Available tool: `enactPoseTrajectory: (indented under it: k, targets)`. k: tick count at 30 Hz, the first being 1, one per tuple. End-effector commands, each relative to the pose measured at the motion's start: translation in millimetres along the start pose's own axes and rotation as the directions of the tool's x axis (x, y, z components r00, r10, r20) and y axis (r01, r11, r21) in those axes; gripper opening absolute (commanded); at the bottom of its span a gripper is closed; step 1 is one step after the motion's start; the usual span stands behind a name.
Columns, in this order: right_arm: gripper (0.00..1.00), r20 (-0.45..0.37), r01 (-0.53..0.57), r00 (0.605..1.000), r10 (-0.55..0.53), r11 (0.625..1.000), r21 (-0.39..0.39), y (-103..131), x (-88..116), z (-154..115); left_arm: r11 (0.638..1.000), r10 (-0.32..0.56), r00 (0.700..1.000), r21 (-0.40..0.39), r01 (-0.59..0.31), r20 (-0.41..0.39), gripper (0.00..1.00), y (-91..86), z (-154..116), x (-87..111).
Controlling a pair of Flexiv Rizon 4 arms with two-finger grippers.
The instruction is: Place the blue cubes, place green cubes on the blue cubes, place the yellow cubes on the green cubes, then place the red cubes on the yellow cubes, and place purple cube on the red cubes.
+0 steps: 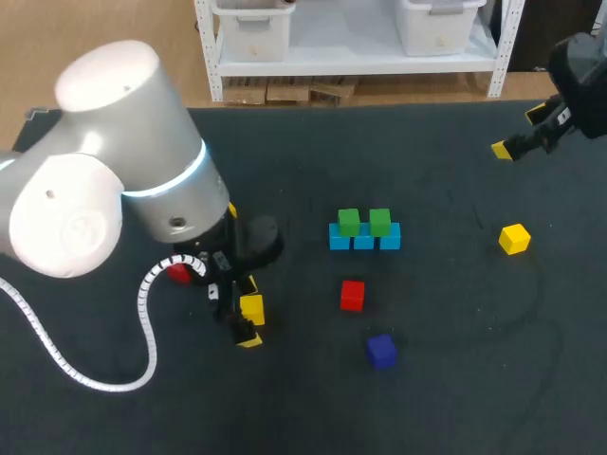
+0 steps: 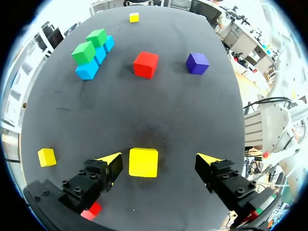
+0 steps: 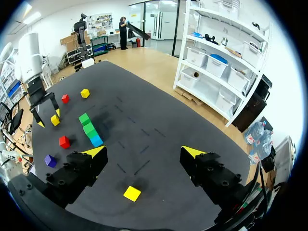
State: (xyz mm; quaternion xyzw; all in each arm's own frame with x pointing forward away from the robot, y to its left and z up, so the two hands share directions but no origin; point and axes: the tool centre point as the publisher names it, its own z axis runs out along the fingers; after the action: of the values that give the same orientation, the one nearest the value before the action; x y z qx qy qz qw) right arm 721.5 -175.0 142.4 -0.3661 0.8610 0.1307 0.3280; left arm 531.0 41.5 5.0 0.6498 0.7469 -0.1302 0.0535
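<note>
Three blue cubes (image 1: pixel 364 238) lie in a row mid-table, with two green cubes (image 1: pixel 349 222) (image 1: pixel 379 222) stacked on them. A red cube (image 1: pixel 352 295) and a purple cube (image 1: pixel 381 351) sit in front of the row. My left gripper (image 1: pixel 249 310) stands open around a yellow cube (image 2: pixel 143 162), which rests on the table nearer one finger and is not gripped. Another yellow cube (image 1: pixel 514 238) lies at the right. My right gripper (image 1: pixel 518 132) hangs open and empty at the far right, with that yellow cube (image 3: pixel 132 193) on the table below it.
A second red cube (image 1: pixel 177 273) lies by the left arm's white cable (image 1: pixel 142 313). A further yellow cube (image 2: pixel 46 157) sits beside the left gripper. The black table (image 1: pixel 455 398) has bare room at the front right.
</note>
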Motion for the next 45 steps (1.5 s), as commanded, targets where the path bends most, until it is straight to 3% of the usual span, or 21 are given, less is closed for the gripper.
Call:
enactPoseTrajectory:
  k: [1,3,4,5,6,14,21,25,29,33,37,45]
  targets:
    - [1.00,0.001,0.000,1.000,0.000,1.000,-0.002,-0.5,0.2,0.1,1.000,0.008,1.000,0.000,-0.008,-0.019,0.99,5.4,2.7,-1.9]
    - [1.00,0.001,0.000,1.000,0.000,1.000,-0.002,-0.5,0.2,0.1,1.000,0.004,1.000,-0.003,-0.005,-0.021,0.72,6.5,4.2,-1.2]
    - [1.00,0.001,0.000,1.000,0.000,1.000,-0.002,-0.5,0.2,0.1,1.000,0.003,1.000,-0.003,-0.003,-0.020,0.49,7.0,4.5,-1.0]
    - [1.00,0.001,0.000,1.000,0.000,1.000,-0.002,-0.5,0.2,0.1,1.000,0.001,1.000,-0.009,-0.002,-0.021,0.33,7.4,4.7,-0.8]
    - [1.00,0.001,0.000,1.000,0.000,1.000,-0.002,-0.5,0.2,0.1,1.000,0.000,1.000,-0.016,0.000,-0.022,0.00,7.6,4.7,-0.7]
    - [1.00,0.001,0.000,1.000,0.000,1.000,-0.002,-0.5,0.2,0.1,0.999,-0.009,0.999,-0.037,0.008,-0.031,0.00,11.7,-4.7,-1.7]
    - [1.00,0.001,0.000,1.000,0.000,1.000,-0.002,-0.5,0.2,0.1,0.998,-0.010,0.999,-0.060,0.008,-0.032,0.00,21.1,-36.7,-13.3]
    - [1.00,0.001,0.000,1.000,0.000,1.000,-0.002,-0.5,0.2,0.1,0.996,-0.021,0.999,-0.091,0.018,-0.033,0.00,37.0,-65.4,-23.2]
    - [1.00,0.001,0.000,1.000,0.000,1.000,-0.002,-0.5,0.2,0.1,0.991,-0.015,0.999,-0.136,0.011,-0.033,0.00,60.9,-102.1,-47.6]
    - [1.00,0.001,0.000,1.000,0.000,1.000,-0.002,-0.5,0.2,0.1,0.987,0.016,0.999,-0.159,-0.021,-0.034,0.00,78.1,-117.0,-84.2]
    - [1.00,0.001,0.000,1.000,0.000,1.000,-0.002,-0.5,0.2,0.1,0.980,0.033,0.998,-0.193,-0.042,-0.050,0.00,96.4,-111.5,-119.5]
    - [1.00,0.001,0.000,1.000,0.000,1.000,-0.002,-0.5,0.2,0.1,0.978,0.104,0.992,-0.173,-0.114,-0.065,0.00,124.3,-88.1,-171.2]
